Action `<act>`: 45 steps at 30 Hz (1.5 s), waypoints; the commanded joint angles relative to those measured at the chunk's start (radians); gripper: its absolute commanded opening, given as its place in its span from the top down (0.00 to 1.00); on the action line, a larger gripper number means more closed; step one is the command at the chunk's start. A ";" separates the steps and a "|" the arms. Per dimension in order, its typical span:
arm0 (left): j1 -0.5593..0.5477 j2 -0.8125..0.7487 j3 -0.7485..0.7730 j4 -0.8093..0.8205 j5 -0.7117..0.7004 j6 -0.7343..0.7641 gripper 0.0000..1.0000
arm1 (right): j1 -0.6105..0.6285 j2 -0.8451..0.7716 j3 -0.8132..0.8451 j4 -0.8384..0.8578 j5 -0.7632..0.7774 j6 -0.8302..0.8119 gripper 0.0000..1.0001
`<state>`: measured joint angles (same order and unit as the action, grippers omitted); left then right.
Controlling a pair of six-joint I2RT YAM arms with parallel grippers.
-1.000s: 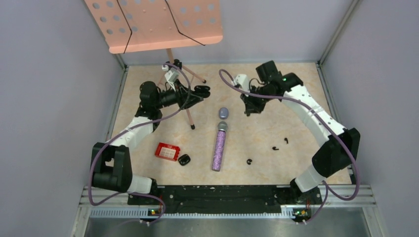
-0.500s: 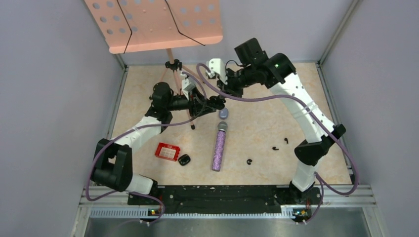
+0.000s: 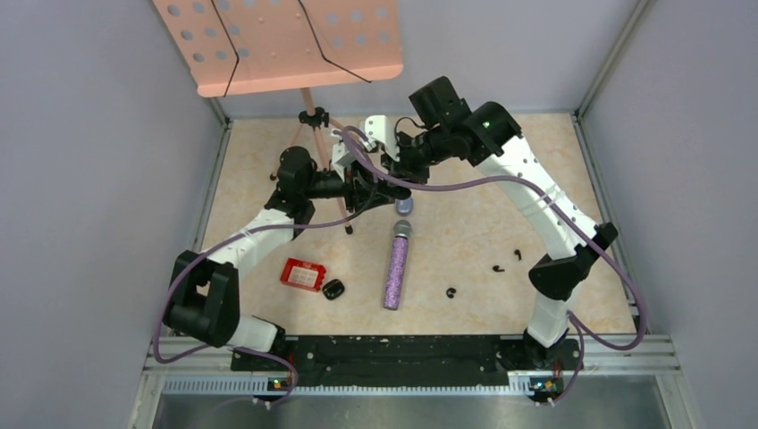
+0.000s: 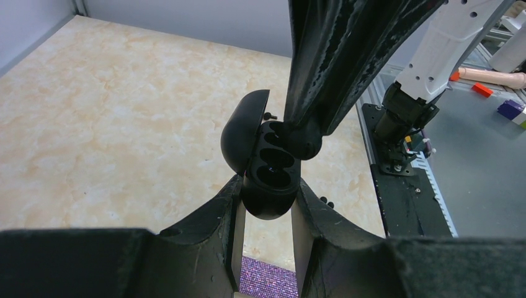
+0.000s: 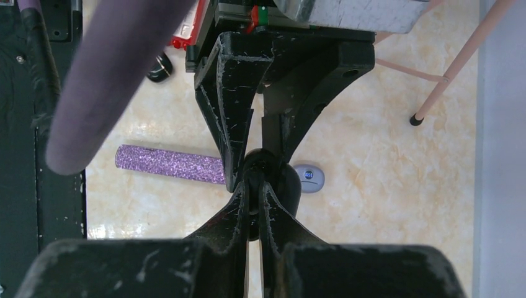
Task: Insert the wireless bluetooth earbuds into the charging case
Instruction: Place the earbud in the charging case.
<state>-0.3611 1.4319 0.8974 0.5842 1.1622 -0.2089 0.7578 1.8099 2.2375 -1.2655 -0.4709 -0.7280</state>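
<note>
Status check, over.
Left gripper shut on open glossy black charging case. Right gripper shut, at its upper socket; earbud not visible. Three black earbuds loose on table.

Left hand [image 4: 267,198], right hand [image 5: 253,192]: clenched, tips adjacent.

Stand leg [image 3: 342,213] just beside left pincer [image 3: 383,189]; microphone [image 3: 397,265] near below; tabletop [image 3: 501,197] open toward right wall.

My beige tabletop [image 3: 465,214] bore glitter mic [image 3: 396,268] ctr, red box [image 3: 302,274] 8 o'clock, black earbuds [image 3: 498,267] 4 o'clock.
</note>
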 commanded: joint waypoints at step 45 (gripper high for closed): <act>-0.002 0.022 0.063 0.057 -0.025 -0.047 1.00 | -0.098 -0.329 -0.256 0.166 -0.009 0.108 0.51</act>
<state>-0.3622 1.4593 0.9188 0.5915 1.1534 -0.2432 0.7296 1.5742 2.0644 -1.1515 -0.4541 -0.6823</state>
